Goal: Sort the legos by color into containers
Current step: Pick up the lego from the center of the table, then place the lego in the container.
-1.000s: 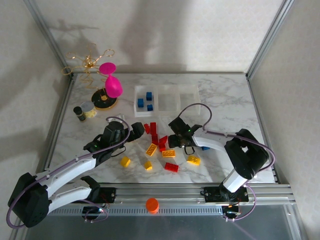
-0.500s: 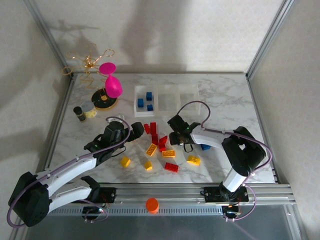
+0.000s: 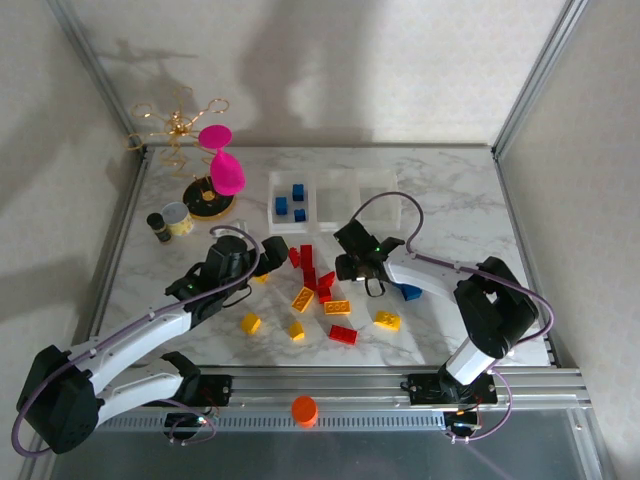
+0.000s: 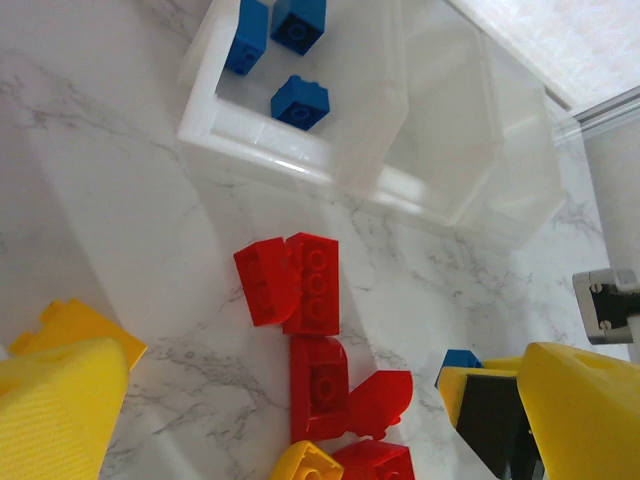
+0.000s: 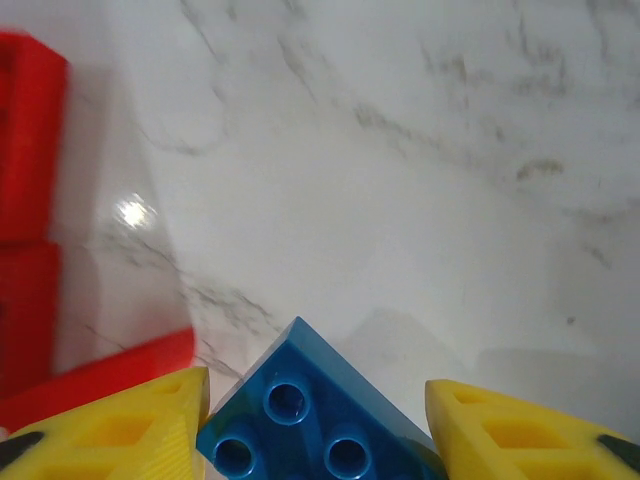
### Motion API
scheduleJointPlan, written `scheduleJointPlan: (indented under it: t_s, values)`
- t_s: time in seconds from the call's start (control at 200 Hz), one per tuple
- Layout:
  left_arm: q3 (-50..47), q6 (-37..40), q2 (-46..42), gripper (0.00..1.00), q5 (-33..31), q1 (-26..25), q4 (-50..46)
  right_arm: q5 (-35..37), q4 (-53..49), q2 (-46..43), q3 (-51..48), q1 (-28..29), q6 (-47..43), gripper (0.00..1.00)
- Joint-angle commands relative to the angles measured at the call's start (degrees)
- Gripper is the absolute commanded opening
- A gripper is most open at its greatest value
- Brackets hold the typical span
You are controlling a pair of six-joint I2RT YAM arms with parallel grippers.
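**Right gripper [image 5: 315,385] has shifted toward far edge with blue lego [image 5: 300,405]**

The move took it from the right side of the red legos [image 3: 310,268] slightly toward the containers [image 3: 316,200]. Its jaws pinch the blue lego, mid-bench [image 3: 450,200]. The containers sit along the far edge, with three blue bricks [image 3: 290,200] in the leftmost. Left gripper [image 4: 320,390]: jaws spread over the red legos.

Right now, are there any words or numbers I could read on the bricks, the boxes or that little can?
There are no words or numbers that can be read.
legos: no print visible; the blue brick shows plain studs up close.
containers: clear plastic, no label visible.
small can: too small to tell.
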Motion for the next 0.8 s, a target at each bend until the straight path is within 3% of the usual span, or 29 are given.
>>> scheduleJointPlan:
  t_s: [0.0, 0.33, 0.596, 0.796]
  values:
    - [2.1, 1.9, -2.0, 1.0, -2.0, 1.7, -2.8, 1.9, -0.6, 0.3, 5.9, -0.2, -2.3, 0.49]
    - [3.1, 3.6, -3.3, 1.0, 1.8, 9.8, -4.4, 4.7, 5.0, 13.6, 26.3, -0.2, -5.8, 0.5]
    - [2.5, 3.1, -1.7, 1.0, 3.2, 13.2, -2.1, 7.4, 5.8, 27.2, 43.5, -0.3, -9.3, 0.51]
    - [1.6, 2.0, -0.7, 1.0, 3.5, 14.2, 0.2, 9.1, 9.9, 33.4, 50.3, -0.4, -13.1, 0.52]
